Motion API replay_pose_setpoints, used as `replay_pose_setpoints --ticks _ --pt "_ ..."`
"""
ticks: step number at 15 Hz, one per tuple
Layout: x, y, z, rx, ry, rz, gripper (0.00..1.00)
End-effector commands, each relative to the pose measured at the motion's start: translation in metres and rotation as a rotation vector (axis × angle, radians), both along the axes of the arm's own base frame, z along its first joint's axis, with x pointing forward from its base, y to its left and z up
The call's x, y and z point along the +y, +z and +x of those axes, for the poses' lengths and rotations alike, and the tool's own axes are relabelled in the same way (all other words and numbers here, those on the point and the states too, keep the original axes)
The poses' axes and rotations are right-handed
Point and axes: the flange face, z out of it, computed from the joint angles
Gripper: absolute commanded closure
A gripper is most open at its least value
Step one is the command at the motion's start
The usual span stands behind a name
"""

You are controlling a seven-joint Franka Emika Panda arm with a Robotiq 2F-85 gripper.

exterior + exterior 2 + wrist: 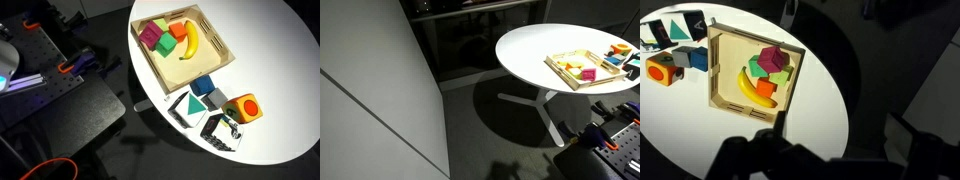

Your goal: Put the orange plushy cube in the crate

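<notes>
On the round white table (pixel 270 50), the soft orange plushy cube (pixel 243 108) is being left outside the shallow light wooden crate (pixel 205 76), not yet picked up, while the gripper (pixel 765 150) is being held high, its jaws wide open.

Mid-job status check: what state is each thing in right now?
orange plushy cube: on the table, outside the crate, not gripped.
crate: on the table, holding a banana and blocks.
blue cube: on the table, outside the crate.
patterned box: on the table, near its edge.
gripper: dark silhouette, clear of the cube; fully open.
</notes>
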Motion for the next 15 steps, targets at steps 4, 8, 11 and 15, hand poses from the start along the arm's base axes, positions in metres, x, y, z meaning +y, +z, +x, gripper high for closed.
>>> replay_pose_setpoints --ticks 4,8,11,15 --pt "-0.001 0.002 0.001 0.000 -0.003 0.004 0.00" --pt "-0.015 0.013 0.011 -0.006 -0.030 0.030 0.00" --pt "-0.031 0.020 0.021 -0.007 -0.049 0.068 0.00" --pt "-0.053 0.026 0.043 0.029 -0.069 0.117 0.00"
